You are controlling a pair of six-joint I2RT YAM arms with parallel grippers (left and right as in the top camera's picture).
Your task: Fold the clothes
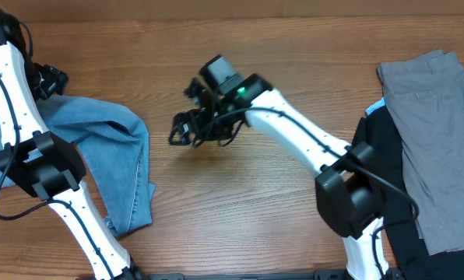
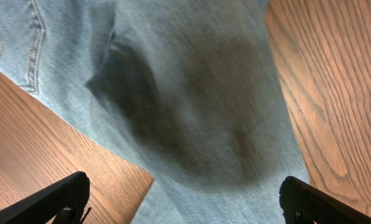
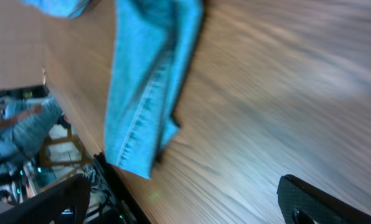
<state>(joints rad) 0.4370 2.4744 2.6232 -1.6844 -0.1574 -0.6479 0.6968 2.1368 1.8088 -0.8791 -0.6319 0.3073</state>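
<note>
The clothes, light blue denim jeans (image 1: 100,144), lie rumpled at the table's left side. My left gripper (image 1: 49,80) hovers over their upper left part. In the left wrist view the denim (image 2: 192,93) fills the middle, a stitched seam shows at the upper left, and the left gripper (image 2: 185,208) stands open with nothing between its fingers (image 2: 61,198). My right gripper (image 1: 182,132) hangs open over bare wood, right of the jeans. In the blurred right wrist view a jeans leg (image 3: 149,93) with a stitched hem lies ahead of the open right gripper (image 3: 185,205).
A grey garment (image 1: 430,117) lies on a black garment (image 1: 395,210) at the table's right edge. Bare wooden table (image 1: 240,202) stretches between the jeans and that pile. The table's front edge (image 3: 111,180) shows in the right wrist view.
</note>
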